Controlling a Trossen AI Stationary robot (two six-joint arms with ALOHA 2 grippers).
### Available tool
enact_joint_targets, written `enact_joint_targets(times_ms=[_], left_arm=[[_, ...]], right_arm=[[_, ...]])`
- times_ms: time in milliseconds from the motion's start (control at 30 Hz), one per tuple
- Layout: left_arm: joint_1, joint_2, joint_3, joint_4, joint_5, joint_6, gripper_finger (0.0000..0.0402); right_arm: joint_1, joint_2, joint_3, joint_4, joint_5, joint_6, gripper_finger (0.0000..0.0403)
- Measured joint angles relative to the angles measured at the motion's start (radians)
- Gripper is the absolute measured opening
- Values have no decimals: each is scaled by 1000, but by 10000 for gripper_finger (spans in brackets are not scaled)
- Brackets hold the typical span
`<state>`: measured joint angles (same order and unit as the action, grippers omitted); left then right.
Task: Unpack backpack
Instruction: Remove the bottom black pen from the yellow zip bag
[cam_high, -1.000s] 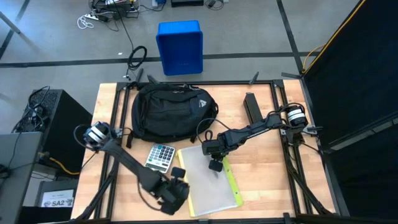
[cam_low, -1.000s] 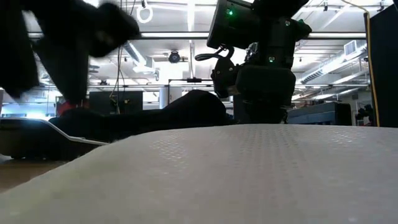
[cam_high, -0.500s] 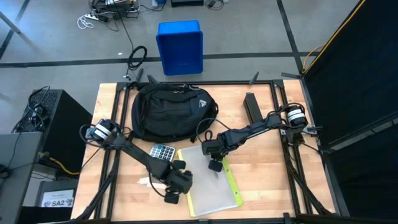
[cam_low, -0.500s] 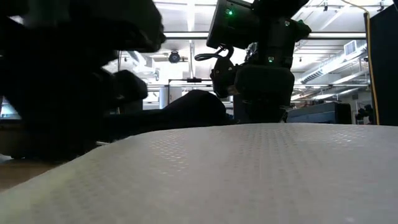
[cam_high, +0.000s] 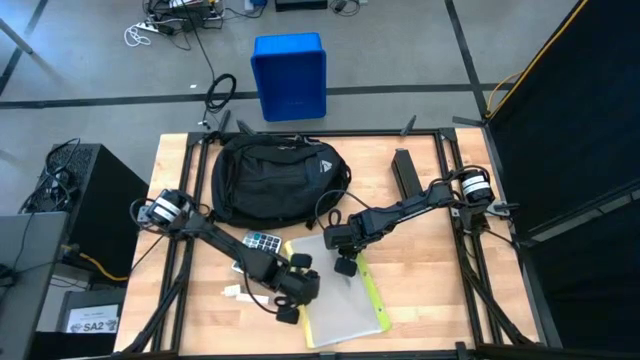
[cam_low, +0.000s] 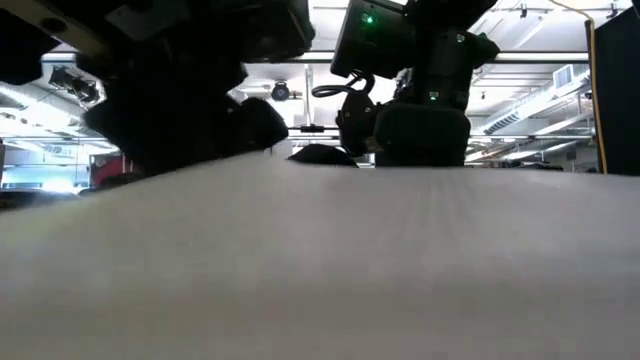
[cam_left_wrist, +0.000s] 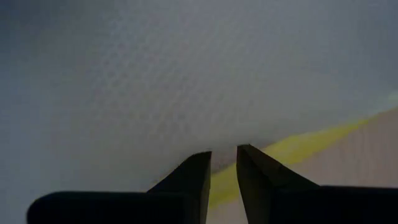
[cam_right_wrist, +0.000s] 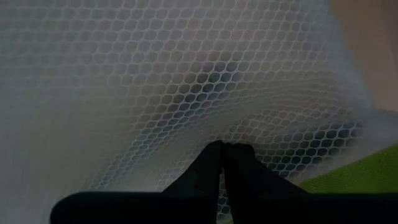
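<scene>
Two pincers meet on the translucent mesh pouch (cam_high: 338, 295) at the near middle of the wooden worktop (cam_high: 420, 285). The left pincer (cam_high: 287, 314) sits at the pouch's near left edge; its wrist view shows the fingers (cam_left_wrist: 194, 177) a narrow gap apart at the pouch's rim, and whether they pinch it cannot be told. The right pincer (cam_high: 346, 266) rests on the pouch's far part, fingers pressed together on honeycomb-patterned mesh (cam_right_wrist: 186, 81), a texture that wrist view reveals most clearly. A yellow-green strip (cam_high: 375, 292) edges the pouch. A calculator (cam_high: 262, 243) lies just beyond, then the black fabric backpack (cam_high: 272, 180) with its pale triangular logo. A blue bin (cam_high: 289, 76) stands on the floor behind.
</scene>
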<state>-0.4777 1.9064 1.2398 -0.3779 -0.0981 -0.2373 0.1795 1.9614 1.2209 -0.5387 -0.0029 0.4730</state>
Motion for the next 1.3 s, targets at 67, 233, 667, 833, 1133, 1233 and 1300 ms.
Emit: enact_joint_targets(times_ms=[67, 233, 667, 833, 1133, 1233, 1300], left_arm=[[-1, 0, 14, 4, -66, 22, 48], [1, -1, 46, 24, -180, 115, 55], [6, -1, 73, 41, -258, 236, 160], [6, -1, 73, 37, -300, 237, 200], [6, -1, 73, 34, -362, 262, 230], [6, -1, 73, 27, -365, 260, 231], [6, -2, 73, 9, -369, 256, 231]], right_arm=[[0, 0, 0, 11, 0, -10, 0], [2, 1, 0, 37, 0, -32, 0], [11, 4, -2, 122, -17, -163, 1], [9, 5, -2, 152, -17, -242, 0], [2, -11, -3, 228, -3, -339, 0], [2, -34, -2, 231, 26, -352, 0], [2, -49, -3, 226, 43, -355, 1]])
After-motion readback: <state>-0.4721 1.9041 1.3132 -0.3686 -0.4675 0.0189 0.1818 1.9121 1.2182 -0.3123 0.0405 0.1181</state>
